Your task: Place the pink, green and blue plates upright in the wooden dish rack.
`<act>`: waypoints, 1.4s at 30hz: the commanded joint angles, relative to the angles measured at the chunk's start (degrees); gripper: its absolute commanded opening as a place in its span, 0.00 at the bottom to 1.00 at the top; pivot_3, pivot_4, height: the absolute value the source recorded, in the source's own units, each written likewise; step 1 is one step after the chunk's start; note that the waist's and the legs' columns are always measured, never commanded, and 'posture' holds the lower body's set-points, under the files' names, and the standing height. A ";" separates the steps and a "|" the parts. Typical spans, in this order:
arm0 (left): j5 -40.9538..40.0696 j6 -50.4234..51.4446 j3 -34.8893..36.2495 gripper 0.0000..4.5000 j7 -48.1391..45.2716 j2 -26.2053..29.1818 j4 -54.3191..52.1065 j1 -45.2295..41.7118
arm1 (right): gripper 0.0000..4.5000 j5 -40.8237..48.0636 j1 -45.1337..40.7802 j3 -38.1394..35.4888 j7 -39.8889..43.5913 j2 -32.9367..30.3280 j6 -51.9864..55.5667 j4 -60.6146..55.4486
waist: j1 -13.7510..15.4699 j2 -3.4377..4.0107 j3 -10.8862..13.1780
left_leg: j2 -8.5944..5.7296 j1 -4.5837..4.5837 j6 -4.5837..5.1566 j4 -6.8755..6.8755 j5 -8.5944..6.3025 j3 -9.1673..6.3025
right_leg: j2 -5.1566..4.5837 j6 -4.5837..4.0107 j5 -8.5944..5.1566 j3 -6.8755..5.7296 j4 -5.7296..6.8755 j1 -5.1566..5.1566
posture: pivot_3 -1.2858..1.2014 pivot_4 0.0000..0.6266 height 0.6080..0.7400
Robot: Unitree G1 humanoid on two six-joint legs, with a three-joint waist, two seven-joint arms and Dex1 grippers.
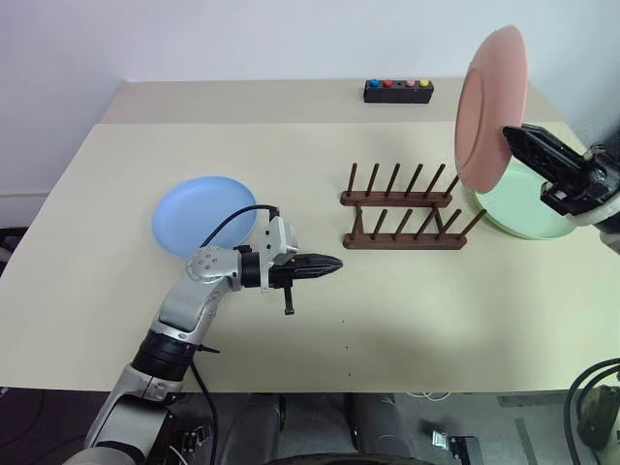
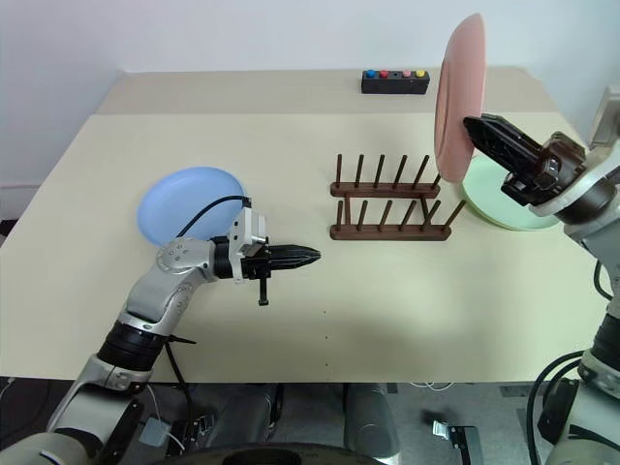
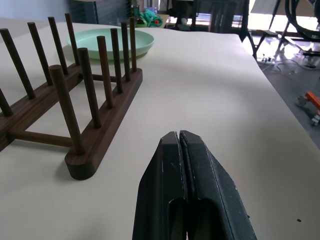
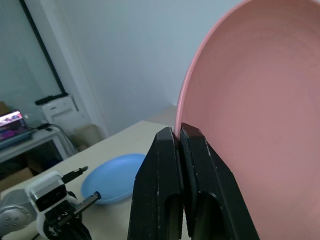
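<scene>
Round pink plate (image 1: 489,107) pinched by its rim in my right claw (image 1: 511,140), held upright in the air, above and to the right of the small dark brown wooden peg rack (image 1: 402,208). Rack sits mid-counter, every slot bare. Flat pale green plate (image 1: 528,208) lies on the cream counter (image 1: 436,310) just right of the rack, partly behind the pink one. Round light blue plate (image 1: 203,215) lies flat, well apart on the rack's left. So first plate of three is in hand, none racked yet. Next, I judge: carry pink plate left and down, keep it on edge, line rim up with a gap between peg pairs, lower in, let go. Pegs are close-set, so a tilted plate could catch on them. My left claw (image 1: 327,263) is clenched on nothing, pointing level toward the rack's left end, near it but apart; fine unless I pick a left-end slot. Black box with coloured buttons (image 1: 398,90) at the counter's far edge, out of the way.
</scene>
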 commanded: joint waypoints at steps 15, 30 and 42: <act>-1.63 0.38 1.35 0.00 0.55 1.64 -3.21 0.87 | 0.01 -0.51 -2.40 -0.02 6.30 -2.26 0.04 6.97 | -0.01 0.02 0.00 | 0.00 -0.01 0.00 0.00 0.00 0.01 | 0.00 0.00 0.00 0.01 0.00 -0.01 | 0.52 0.24 1.00; -1.98 1.02 1.45 0.00 1.23 2.92 -4.36 1.17 | 0.01 -0.51 -2.54 0.11 10.00 -2.94 1.76 12.77 | -0.04 0.02 0.00 | 0.00 -0.01 0.00 0.01 0.00 0.02 | 0.00 0.00 0.00 0.01 0.01 -0.02 | 0.52 0.24 1.00; -3.39 1.37 2.21 0.00 1.64 3.19 -6.13 1.84 | 0.01 -2.28 -2.69 0.49 11.35 -3.02 1.78 17.74 | -0.03 0.03 0.01 | 0.00 -0.01 0.00 0.01 0.00 0.02 | 0.00 0.00 0.00 0.01 0.01 -0.02 | 0.52 0.24 1.00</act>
